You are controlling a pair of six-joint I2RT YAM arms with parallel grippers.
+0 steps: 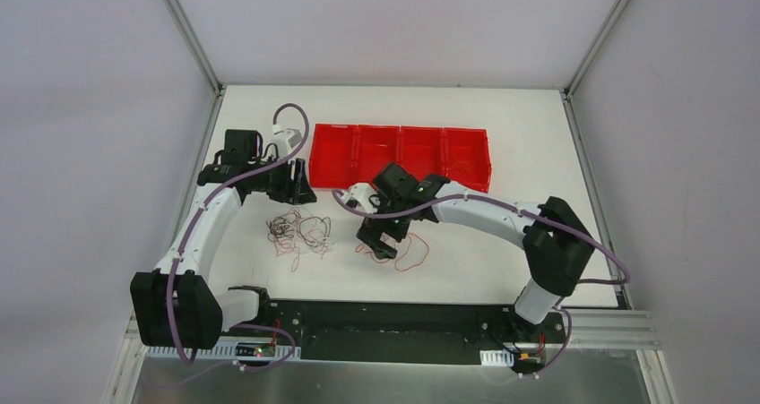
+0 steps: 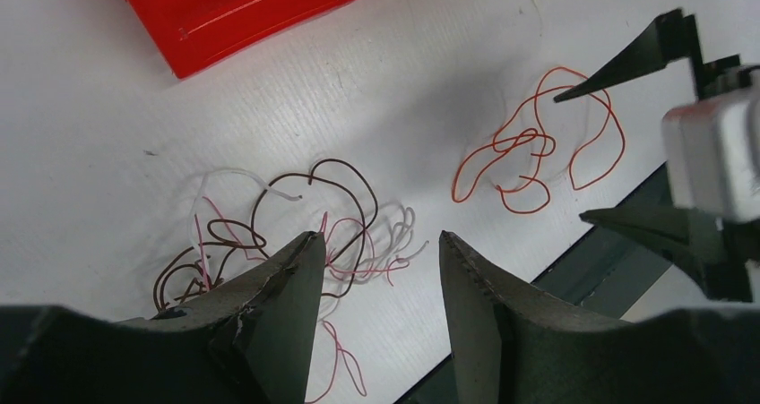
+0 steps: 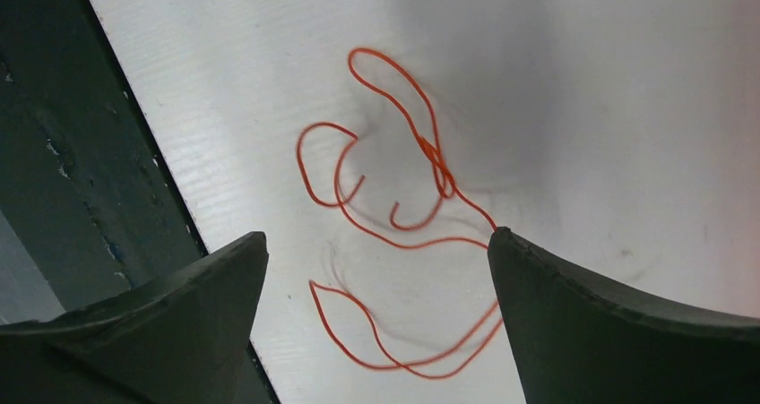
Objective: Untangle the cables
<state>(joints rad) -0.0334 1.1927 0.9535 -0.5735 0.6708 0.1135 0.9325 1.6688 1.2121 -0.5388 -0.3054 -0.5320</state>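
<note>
White tabletop [image 1: 502, 126] shows, centre-left, the left gripper [image 1: 300, 189] half-spread and empty over the mixed tangle of cables [image 1: 300, 234], and just right the right gripper [image 1: 378, 245] splayed wide above a lone red cable [image 1: 414, 259], seemingly set apart as sorted.

Readable text: none in any of the three views.
Red tray [image 1: 399, 153]: plain walls, no lettering to make out.
Small boards at the arm bases [image 1: 260, 351]: any marks are too small to read.
</note>
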